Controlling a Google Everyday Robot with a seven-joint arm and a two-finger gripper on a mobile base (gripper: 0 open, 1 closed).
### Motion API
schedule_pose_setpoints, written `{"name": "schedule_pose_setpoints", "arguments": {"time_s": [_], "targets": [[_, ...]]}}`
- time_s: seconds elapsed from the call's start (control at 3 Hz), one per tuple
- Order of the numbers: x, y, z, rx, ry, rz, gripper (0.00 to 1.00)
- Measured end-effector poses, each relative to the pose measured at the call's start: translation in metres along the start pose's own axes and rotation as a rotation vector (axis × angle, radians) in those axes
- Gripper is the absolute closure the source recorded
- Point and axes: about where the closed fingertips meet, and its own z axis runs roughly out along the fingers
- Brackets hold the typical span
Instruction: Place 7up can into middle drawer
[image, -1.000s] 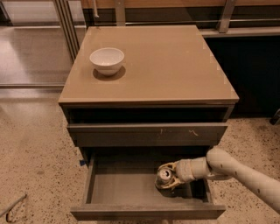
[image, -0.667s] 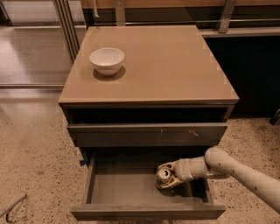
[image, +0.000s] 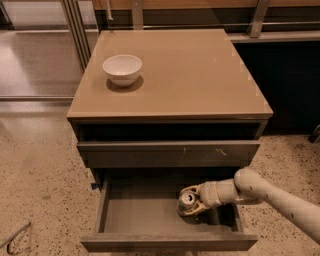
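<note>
One 7up can (image: 188, 198) inside the middle drawer (image: 135, 216), right of its centre | my hand (image: 187, 203) is letting go of it, reaching in from the drawer's right | white bowl (image: 122, 69) on the surface (image: 200, 75) above the drawer

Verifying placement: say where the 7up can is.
In the camera view, the 7up can is inside the middle drawer, right of centre, being released by the gripper.

I work in what looks like an office or lab building, not a home: the drawer cabinet (image: 200, 80) stands on a speckled polished stone floor (image: 40, 175), with metal-framed glass partitions (image: 35, 50) behind it to the left and a dark panel (image: 287, 85) to its right. My gripper (image: 185, 204) sits inside the cabinet's open middle drawer (image: 170, 243), letting go of the 7up can (image: 188, 198)
</note>
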Motion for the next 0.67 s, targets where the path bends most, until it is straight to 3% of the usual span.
{"name": "schedule_pose_setpoints", "arguments": {"time_s": [0.67], "targets": [[0.0000,0.0000,0.0000,0.000,0.000,0.000,0.13]]}}
